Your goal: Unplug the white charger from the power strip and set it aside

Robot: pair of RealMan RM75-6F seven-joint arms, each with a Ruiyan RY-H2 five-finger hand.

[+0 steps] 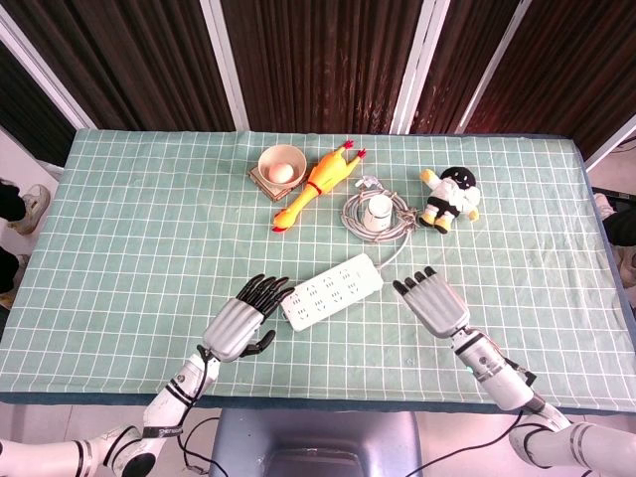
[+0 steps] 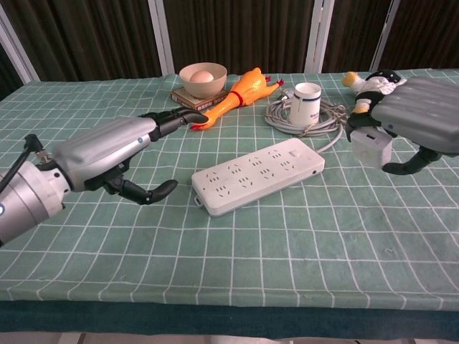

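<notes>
The small white cube charger point(image 2: 371, 147) is clear of the long white plastic power strip point(image 1: 332, 290), carried off to the strip's right in the right hand point(image 2: 419, 120), which grips it from above with the fingers curled over it; in the chest view it seems to hang a little above the green checked cloth of the table point(image 1: 129, 238), though the angle makes that hard to judge. The left hand point(image 1: 238, 320) holds nothing, its fingers stretched out and apart, just to the left of the strip and not touching it. To my eye the unplugging is done and what remains is the setting down. That wants a bare patch of cloth to the right of the strip, kept apart from the coil of grey cable point(image 2: 321, 118) lying beyond the strip's far end, with the charger lowered flat until it rests before the fingers let go, so it does not tip or roll. Some things I cannot make out: from the head view the charger is hidden under the right hand, so its place relative to the strip is clear only from the chest view. Its prongs face away, and whether any lead runs from it to the coil is not visible. The right hand is also cut off at the picture's edge.
</notes>
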